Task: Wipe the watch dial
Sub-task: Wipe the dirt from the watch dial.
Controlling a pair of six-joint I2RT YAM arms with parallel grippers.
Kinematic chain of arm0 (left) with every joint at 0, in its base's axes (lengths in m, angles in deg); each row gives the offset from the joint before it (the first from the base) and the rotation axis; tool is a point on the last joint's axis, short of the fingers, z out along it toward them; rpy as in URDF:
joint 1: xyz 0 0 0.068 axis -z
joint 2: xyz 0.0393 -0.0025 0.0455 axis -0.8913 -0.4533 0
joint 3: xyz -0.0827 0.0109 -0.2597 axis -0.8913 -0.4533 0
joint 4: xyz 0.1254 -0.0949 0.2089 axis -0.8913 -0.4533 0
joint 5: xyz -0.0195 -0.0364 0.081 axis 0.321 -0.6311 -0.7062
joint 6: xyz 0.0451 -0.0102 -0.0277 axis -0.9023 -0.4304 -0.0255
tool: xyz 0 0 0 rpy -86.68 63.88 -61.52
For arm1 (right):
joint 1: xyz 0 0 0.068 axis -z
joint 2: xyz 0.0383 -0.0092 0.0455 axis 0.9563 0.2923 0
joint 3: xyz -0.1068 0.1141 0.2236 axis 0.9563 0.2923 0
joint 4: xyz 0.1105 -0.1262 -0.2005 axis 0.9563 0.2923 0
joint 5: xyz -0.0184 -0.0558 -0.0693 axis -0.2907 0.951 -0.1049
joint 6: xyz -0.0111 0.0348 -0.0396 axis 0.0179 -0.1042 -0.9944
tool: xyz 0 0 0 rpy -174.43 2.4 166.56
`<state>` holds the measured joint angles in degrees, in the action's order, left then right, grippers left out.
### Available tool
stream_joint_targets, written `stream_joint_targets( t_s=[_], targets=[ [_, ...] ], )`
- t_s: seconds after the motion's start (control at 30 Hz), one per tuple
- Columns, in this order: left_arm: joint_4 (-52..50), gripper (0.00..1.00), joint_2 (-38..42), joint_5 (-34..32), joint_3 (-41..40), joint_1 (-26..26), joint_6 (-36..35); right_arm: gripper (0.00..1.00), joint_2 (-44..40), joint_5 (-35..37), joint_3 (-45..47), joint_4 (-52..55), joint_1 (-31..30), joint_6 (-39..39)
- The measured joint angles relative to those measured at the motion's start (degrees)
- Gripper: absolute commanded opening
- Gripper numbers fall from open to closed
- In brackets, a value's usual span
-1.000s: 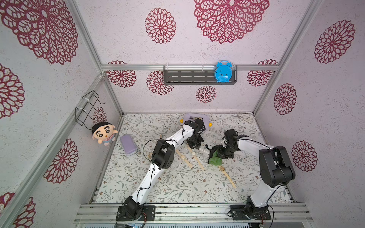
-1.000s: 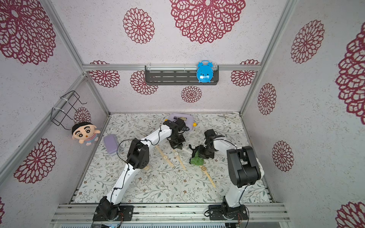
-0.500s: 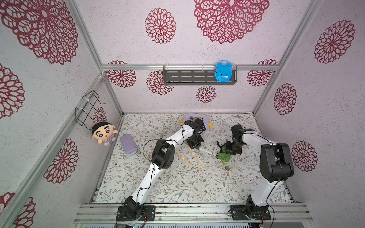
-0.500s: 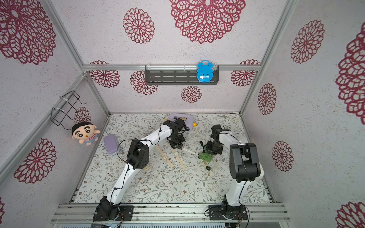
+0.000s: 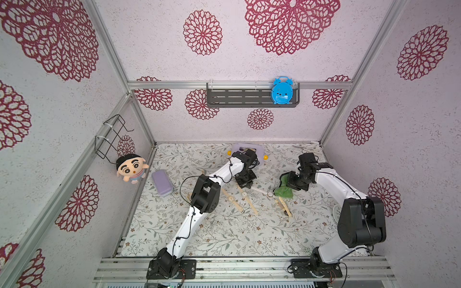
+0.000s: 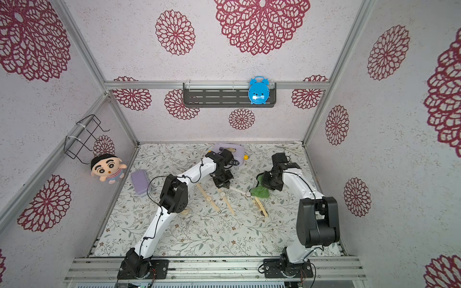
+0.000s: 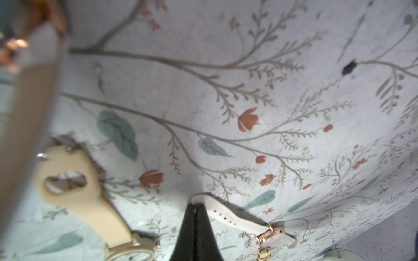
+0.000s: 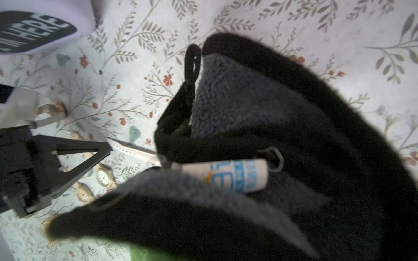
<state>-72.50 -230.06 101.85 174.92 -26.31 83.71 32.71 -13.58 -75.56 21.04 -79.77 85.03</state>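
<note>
Left jaws clenched, tips pressing on strap end of white watch (image 5: 260,190) lying on tabletop (image 5: 224,237). Right jaws grasping green cloth (image 5: 283,192); cloth draping down just beside watch dial (image 5: 270,194).

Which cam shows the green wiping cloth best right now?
A top view: the green cloth shows in outline, its lower end beside the white-strap watch. Right wrist shows only a sliver of green at the bottom edge, dark fleece filling most of the frame. Left wrist doesn't show it.
</note>
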Motion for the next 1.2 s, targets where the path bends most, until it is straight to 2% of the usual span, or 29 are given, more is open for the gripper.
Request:
stream_joint_targets(
  t_s=[0.23, 0.5, 0.67, 0.9, 1.2],
  targets=[
    [0.0, 0.0, 0.0, 0.0, 0.0, 0.0, 0.3, 0.0, 0.2, -7.6, 2.5, -4.6, -2.3, 0.0],
    [0.0, 0.0, 0.0, 0.0, -0.1, 0.0, 0.5, 0.0, 4.6, -11.5, 3.0, -8.7, -6.6, 0.0],
    [0.1, 0.0, 0.0, 0.0, -0.2, 0.0, 0.7, 0.0, 6.9, -11.2, 3.9, -9.5, -7.4, -0.2],
    [0.4, 0.0, 0.3, 0.0, -0.6, 0.0, 1.3, 0.0, 10.3, -6.5, 5.1, -8.8, -7.4, -1.2],
    [0.5, 0.0, 0.3, 0.0, -0.7, 0.0, 1.6, 0.0, 13.2, -1.6, 0.4, -4.6, -8.1, -2.1]
  ],
)
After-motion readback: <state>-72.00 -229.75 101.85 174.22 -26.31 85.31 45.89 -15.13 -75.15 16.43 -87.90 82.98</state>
